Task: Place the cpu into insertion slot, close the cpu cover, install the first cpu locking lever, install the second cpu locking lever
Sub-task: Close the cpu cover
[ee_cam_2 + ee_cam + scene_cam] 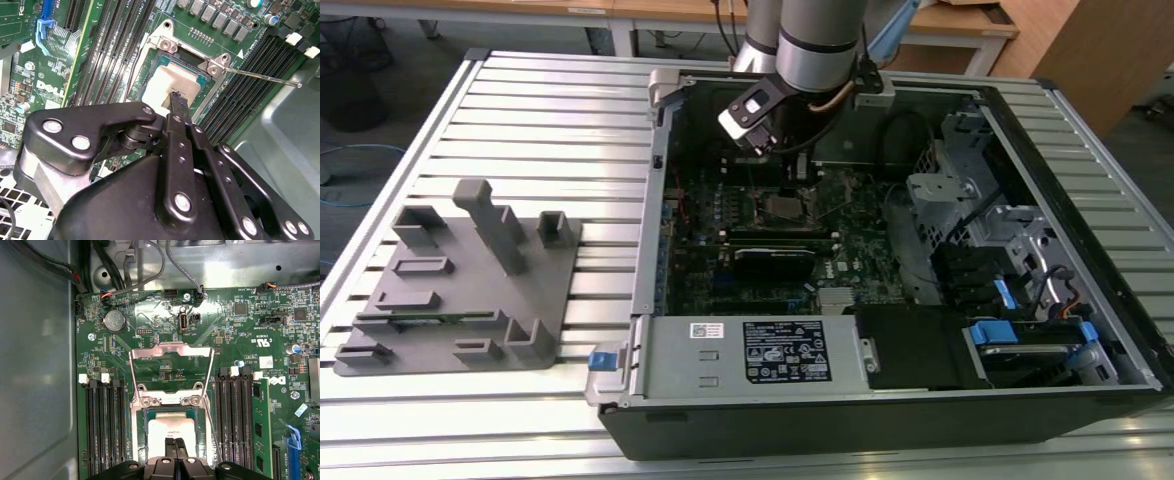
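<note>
In the exterior view, the gripper (pixel 793 188) hangs straight above the cpu (pixel 783 208) inside the computer case (pixel 1067 400). In the second wrist view, its fingers are pressed together, tips at the cpu's face, and the cpu lies in the insertion slot (pixel 136 85). In the first wrist view, the cpu cover (pixel 171 351) stands open just beyond the cpu.

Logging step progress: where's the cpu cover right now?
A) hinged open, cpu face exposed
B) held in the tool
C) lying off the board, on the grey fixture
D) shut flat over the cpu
A: in the first wrist view the cpu cover is hinged back, green board showing through its cut-out, and the cpu lies bare at the tool tips.
</note>
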Robot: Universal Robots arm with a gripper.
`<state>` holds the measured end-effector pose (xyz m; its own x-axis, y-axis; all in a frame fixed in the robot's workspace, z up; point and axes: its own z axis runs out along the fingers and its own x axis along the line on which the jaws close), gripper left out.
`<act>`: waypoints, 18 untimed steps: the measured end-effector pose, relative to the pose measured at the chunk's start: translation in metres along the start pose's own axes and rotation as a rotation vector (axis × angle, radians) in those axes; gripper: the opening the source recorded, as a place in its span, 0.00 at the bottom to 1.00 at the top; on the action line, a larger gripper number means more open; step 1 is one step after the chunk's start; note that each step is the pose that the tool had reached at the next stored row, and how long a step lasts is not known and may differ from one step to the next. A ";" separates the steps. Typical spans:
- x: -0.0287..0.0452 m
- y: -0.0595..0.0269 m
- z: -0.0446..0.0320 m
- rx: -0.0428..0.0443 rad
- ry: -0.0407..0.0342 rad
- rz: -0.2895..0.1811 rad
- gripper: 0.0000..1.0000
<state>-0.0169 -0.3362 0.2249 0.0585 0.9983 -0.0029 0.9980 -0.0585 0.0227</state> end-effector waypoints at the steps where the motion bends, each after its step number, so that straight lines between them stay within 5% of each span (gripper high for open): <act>1: 0.0000 0.0000 0.0000 0.0000 0.0000 0.000 0.11; 10: 0.0000 0.0000 -0.0024 0.0000 -0.0001 0.000 0.11; 18: 0.0000 0.0003 -0.0144 0.0000 0.0001 0.000 0.11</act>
<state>-0.0169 -0.3362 0.2393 0.0586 0.9983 -0.0028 0.9980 -0.0585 0.0227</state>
